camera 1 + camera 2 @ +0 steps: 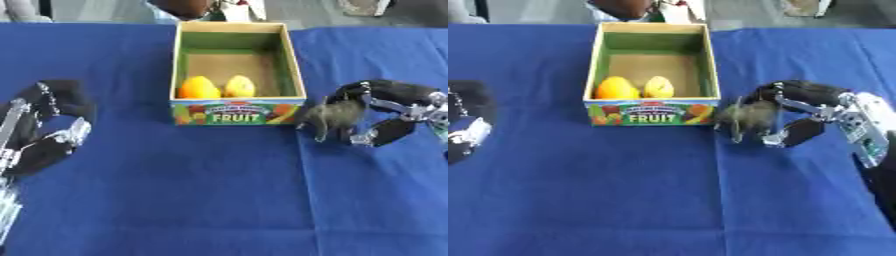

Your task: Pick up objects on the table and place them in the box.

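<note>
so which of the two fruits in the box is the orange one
The left one: the rounder orange fruit in the front left corner of the box. The yellow fruit beside it, to its right, is paler and narrower.

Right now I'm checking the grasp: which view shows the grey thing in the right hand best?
The left eye view: the grey object shows whole beside the box, held by the right hand. The right eye view shows it blurrier.
</note>
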`<action>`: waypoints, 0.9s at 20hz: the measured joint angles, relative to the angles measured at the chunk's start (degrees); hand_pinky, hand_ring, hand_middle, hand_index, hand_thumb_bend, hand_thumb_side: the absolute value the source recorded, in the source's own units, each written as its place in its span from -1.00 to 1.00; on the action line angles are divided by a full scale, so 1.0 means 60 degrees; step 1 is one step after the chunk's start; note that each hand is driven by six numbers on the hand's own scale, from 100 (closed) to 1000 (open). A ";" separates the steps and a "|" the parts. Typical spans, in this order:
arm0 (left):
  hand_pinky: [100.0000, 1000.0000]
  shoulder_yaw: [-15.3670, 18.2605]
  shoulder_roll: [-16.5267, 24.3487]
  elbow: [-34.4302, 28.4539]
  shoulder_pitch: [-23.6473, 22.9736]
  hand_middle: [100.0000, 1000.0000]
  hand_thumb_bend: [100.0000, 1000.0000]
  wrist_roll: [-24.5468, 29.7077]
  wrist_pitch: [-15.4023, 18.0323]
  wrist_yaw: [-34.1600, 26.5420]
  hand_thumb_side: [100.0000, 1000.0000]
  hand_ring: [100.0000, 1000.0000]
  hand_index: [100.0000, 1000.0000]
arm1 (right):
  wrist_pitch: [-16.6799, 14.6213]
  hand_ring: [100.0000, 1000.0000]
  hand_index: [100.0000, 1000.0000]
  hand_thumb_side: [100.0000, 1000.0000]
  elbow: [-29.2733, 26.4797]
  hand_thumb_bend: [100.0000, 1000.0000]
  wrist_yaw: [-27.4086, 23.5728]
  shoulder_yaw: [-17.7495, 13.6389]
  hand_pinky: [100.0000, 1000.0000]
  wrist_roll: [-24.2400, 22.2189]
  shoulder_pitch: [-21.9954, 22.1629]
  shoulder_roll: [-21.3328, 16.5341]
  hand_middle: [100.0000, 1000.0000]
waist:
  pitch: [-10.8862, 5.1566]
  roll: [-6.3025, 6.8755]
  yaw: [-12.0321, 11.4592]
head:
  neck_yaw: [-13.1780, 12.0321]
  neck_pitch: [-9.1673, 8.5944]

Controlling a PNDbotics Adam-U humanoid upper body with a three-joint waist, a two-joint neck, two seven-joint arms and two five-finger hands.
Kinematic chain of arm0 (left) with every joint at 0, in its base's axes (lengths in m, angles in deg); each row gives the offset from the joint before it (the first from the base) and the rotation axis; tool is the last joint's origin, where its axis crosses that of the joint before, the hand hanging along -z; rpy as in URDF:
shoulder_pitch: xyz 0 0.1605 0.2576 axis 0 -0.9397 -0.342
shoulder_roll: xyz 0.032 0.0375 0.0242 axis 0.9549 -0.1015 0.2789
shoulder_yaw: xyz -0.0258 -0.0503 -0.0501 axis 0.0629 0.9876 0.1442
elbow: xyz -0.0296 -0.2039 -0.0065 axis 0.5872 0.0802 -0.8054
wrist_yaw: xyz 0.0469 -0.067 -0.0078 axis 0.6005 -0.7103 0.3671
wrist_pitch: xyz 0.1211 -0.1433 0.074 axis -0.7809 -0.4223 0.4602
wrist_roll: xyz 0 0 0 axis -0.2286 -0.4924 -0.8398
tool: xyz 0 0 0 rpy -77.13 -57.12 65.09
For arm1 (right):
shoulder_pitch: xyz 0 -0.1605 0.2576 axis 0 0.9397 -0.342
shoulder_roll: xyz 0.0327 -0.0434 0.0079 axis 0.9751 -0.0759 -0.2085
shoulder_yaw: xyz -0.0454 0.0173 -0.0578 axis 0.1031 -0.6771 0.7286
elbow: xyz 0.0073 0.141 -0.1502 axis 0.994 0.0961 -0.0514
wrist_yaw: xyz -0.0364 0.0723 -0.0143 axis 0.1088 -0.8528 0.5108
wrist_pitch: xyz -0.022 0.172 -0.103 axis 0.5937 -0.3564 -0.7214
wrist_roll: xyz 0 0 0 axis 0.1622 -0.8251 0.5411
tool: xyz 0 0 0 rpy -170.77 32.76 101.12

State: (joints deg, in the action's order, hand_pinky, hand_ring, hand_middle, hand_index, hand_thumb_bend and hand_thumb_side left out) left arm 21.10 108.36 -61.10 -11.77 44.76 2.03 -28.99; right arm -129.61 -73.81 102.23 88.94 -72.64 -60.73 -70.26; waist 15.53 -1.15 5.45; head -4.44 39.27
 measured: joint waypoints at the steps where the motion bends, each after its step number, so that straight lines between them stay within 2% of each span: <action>1: 0.25 0.0000 0.0000 0.0000 -0.0001 0.16 -0.63 0.0000 0.0000 0.0002 -0.63 0.31 0.46 | -0.0057 0.52 0.70 0.16 0.0010 -0.40 0.0085 -0.0002 0.77 0.0057 -0.0003 -0.0002 0.44 | 0.0000 0.0000 0.0000 | 0.0000 0.0000; 2: 0.25 0.0001 0.0000 0.0000 -0.0002 0.16 -0.64 0.0000 0.0000 0.0004 -0.63 0.31 0.46 | -0.0116 0.50 0.66 0.05 0.0017 -0.41 0.0162 -0.0003 0.76 0.0116 -0.0002 -0.0003 0.41 | 0.0000 0.0000 0.0000 | 0.0000 0.0000; 3: 0.25 0.0001 -0.0001 0.0000 -0.0003 0.16 -0.64 0.0000 0.0000 0.0008 -0.63 0.31 0.46 | -0.0183 0.46 0.52 -0.12 0.0041 -0.46 0.0258 -0.0007 0.74 0.0183 -0.0002 -0.0004 0.31 | 0.0000 0.0000 0.0000 | 0.0000 0.0000; 4: 0.25 0.0001 -0.0002 0.0000 -0.0003 0.16 -0.64 0.0000 0.0000 0.0011 -0.63 0.31 0.46 | -0.0256 0.43 0.44 -0.19 0.0061 -0.48 0.0341 -0.0017 0.72 0.0256 -0.0006 -0.0004 0.23 | 0.0000 0.0000 0.0000 | 0.0000 0.0000; 8: 0.25 0.0001 -0.0054 0.0000 -0.0004 0.16 -0.64 0.0002 -0.0003 0.0021 -0.62 0.31 0.46 | -0.0578 0.32 -0.08 -0.22 0.0112 -0.66 0.0556 -0.0055 0.66 0.0578 0.0003 -0.0005 0.01 | 0.0000 0.0000 -0.0001 | 0.0001 0.0000; 10: 0.25 0.0001 -0.0072 0.0000 -0.0004 0.16 -0.64 0.0011 -0.0011 0.0022 -0.62 0.31 0.46 | -0.0745 0.26 -0.24 -0.26 0.0165 -0.80 0.0632 -0.0054 0.62 0.0745 0.0015 -0.0005 -0.13 | 0.0000 0.0003 -0.0002 | 0.0002 0.0000; 12: 0.25 0.0001 -0.0072 0.0000 -0.0004 0.16 -0.64 0.0012 -0.0012 0.0022 -0.62 0.31 0.46 | -0.0917 0.14 -0.39 -0.31 0.0197 -0.91 0.0676 -0.0056 0.52 0.0917 0.0023 -0.0005 -0.30 | 0.0001 0.0004 -0.0002 | 0.0002 0.0000; 13: 0.25 0.0001 -0.0072 0.0000 -0.0004 0.16 -0.64 0.0012 -0.0012 0.0022 -0.62 0.31 0.46 | -0.1005 0.09 -0.45 -0.26 0.0221 -1.00 0.0685 -0.0059 0.48 0.1005 0.0035 -0.0005 -0.37 | 0.0001 0.0004 -0.0002 | 0.0004 0.0000; 14: 0.26 0.0001 -0.0072 0.0000 -0.0004 0.16 -0.64 0.0012 -0.0012 0.0022 -0.62 0.31 0.46 | -0.1088 0.05 -0.50 -0.35 0.0245 -1.00 0.0693 -0.0064 0.44 0.1090 0.0038 -0.0005 -0.44 | 0.0001 0.0004 -0.0002 | 0.0006 0.0000; 18: 0.26 0.0001 -0.0072 0.0000 -0.0005 0.16 -0.64 0.0014 -0.0014 0.0022 -0.62 0.31 0.46 | -0.1288 -0.11 -0.65 -0.42 0.0322 -1.00 0.0707 -0.0086 0.30 0.1425 0.0058 -0.0006 -0.67 | 0.0001 0.0003 -0.0005 | 0.0010 0.0000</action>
State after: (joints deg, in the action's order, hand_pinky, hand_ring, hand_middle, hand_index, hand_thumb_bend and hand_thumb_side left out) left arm 21.11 107.92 -61.10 -11.79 44.84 1.95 -28.86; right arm -137.34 -71.88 106.47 88.42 -64.09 -60.38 -70.29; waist 15.54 -1.13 5.43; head -4.38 39.27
